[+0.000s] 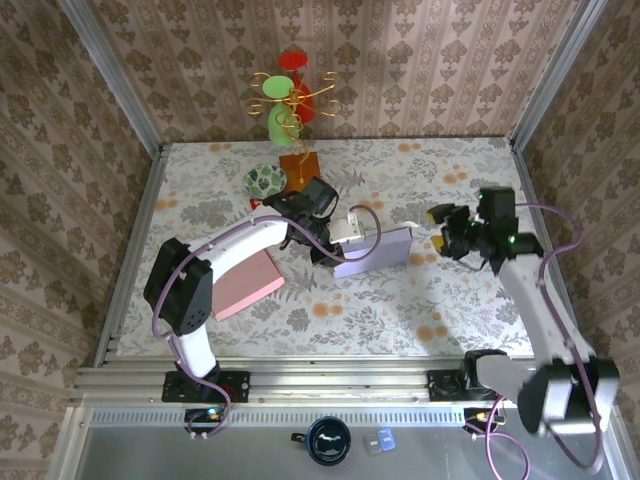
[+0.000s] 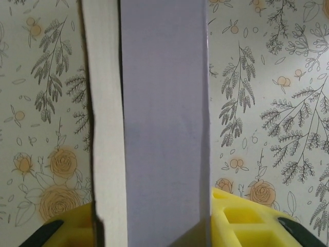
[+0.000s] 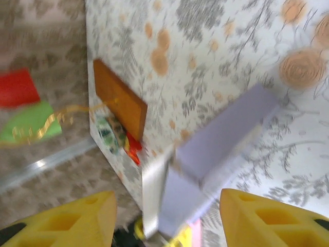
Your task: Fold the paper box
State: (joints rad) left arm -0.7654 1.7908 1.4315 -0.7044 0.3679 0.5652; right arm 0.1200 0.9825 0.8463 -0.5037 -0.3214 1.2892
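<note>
Partly hidden under the left arm at the left of the table (image 1: 450,300): a flat pink box (image 1: 248,284), its far edge covered. Behind it, a small patterned plate (image 1: 265,180) and a wooden block (image 1: 300,165), both small and hard to read. Near the table's middle, the left gripper (image 1: 345,240), fingertips masked from above by its own wrist; seen up close, yellow fingers (image 2: 241,221) pressed against both sides of the lavender paper box (image 2: 164,123), clamped on it. Box cut off at top and bottom of that close view, with a cream flap along its left side. From above, paper box (image 1: 380,250) lying near the table's centre, long axis roughly left to right, left end in the gripper, right end angled slightly toward the far wall. Further right, the right gripper (image 1: 438,228), near the box's right end but apart from it, fingers (image 3: 272,216) partly open with nothing between them. Its wrist picture blurred: box edges smeared, folds impossible to make out.
</note>
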